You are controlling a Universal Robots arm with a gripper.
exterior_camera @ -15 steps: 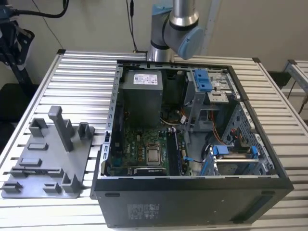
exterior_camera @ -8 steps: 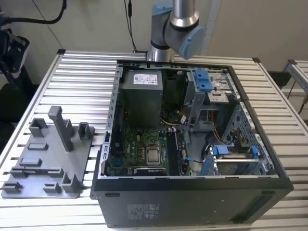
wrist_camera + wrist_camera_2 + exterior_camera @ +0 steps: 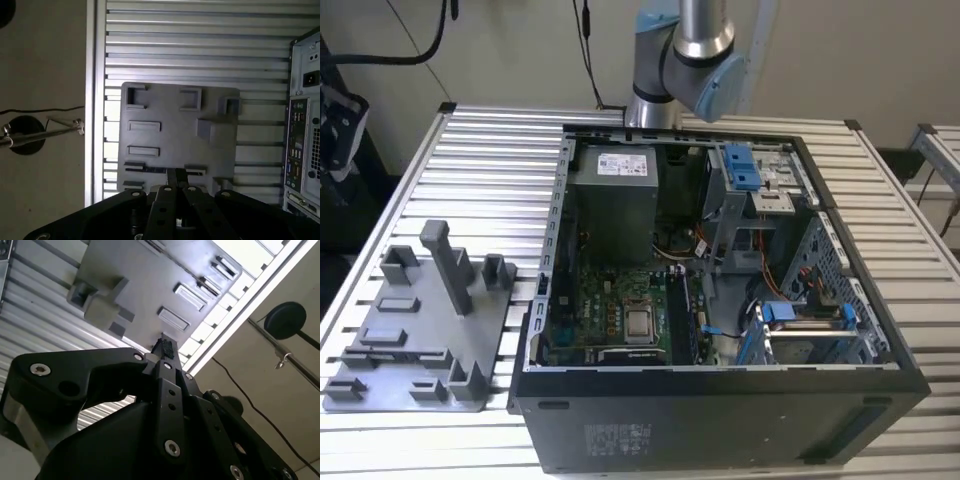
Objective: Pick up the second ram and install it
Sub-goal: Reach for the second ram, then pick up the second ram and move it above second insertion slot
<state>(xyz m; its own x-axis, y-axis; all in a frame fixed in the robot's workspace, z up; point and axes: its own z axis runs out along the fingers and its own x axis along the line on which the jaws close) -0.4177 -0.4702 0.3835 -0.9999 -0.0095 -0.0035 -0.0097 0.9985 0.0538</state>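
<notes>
My pincer (image 3: 176,173) hangs clenched, nothing between its tips, above the grey tray (image 3: 220,145) on the table (image 3: 200,50). The ram (image 3: 145,169), I believe, is the dark strip standing edgewise in a tray slot, probably so it can be taken from above.

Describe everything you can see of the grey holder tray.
The grey holder tray is a flat, matte slab, plastic by its look, with moulded rectangular pockets, low blocks and one tall upright post. It lies flat on the slatted metal table, at the exterior view's left of the open computer case, a gap between them. Only the table and the ram in its slot visibly touch it.
</notes>
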